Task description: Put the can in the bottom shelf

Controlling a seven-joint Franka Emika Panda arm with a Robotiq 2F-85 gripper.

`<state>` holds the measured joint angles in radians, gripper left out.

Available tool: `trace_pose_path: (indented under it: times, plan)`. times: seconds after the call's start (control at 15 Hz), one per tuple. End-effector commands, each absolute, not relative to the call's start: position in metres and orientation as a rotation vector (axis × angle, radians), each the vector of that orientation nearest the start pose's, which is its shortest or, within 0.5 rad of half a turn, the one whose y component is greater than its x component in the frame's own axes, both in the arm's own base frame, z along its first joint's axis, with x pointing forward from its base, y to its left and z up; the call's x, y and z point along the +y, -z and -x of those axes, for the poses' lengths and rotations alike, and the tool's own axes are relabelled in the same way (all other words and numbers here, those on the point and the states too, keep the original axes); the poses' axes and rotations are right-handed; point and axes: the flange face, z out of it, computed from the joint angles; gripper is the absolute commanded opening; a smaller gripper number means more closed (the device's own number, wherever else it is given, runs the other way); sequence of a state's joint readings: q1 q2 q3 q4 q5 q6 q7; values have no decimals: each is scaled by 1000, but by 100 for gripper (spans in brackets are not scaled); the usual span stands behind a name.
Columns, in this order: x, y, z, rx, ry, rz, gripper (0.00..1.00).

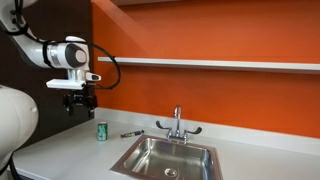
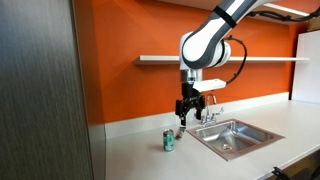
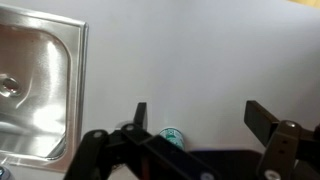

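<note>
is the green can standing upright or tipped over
Upright. The can stands on its base on the countertop in both exterior views; the wrist view looks down on its round top.

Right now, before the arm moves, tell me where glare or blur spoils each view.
Wrist view: soft throughout, bright glare on the steel sink; the can is a blurred green patch partly hidden by the open gripper. Both exterior views: even light, can small but distinct. In an exterior view a pale out-of-focus bulk fills the lower corner.
</note>
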<state>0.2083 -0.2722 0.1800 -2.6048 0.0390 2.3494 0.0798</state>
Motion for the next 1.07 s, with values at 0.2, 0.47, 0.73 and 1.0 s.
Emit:
trace_pose_path:
  times: [0.2, 0.47, 0.73, 1.0]
  plan:
    - [167, -310, -420, -397, 15, 3157, 100]
    - [175, -289, -436, -405, 5, 3161, 100]
    - [178, -268, -454, -375, 13, 3158, 100]
    - [176, -248, -472, -334, 24, 3165, 100]
